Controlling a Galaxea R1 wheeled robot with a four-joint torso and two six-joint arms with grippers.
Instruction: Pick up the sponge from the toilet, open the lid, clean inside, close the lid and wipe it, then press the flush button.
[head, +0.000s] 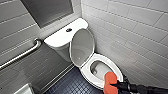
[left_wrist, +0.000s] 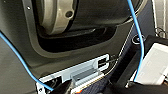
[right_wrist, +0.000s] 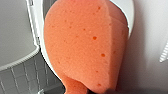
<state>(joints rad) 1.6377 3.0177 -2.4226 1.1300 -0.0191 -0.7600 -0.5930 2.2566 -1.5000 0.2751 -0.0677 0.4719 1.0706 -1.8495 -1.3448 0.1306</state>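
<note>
Gripping one sponge (head: 109, 80) in right jaws, near one toilet (head: 110, 61) front rim, one lid (head: 82, 47) raised

orange sponge (head: 109, 81) at the front rim of the toilet (head: 87, 74), lid (head: 82, 47) raised upright

White toilet (head: 86, 72) on dark tiled floor (head: 72, 86)

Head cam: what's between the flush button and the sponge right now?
In the head view, the raised lid and the open bowl of the toilet lie between the flush button and the sponge.
</note>
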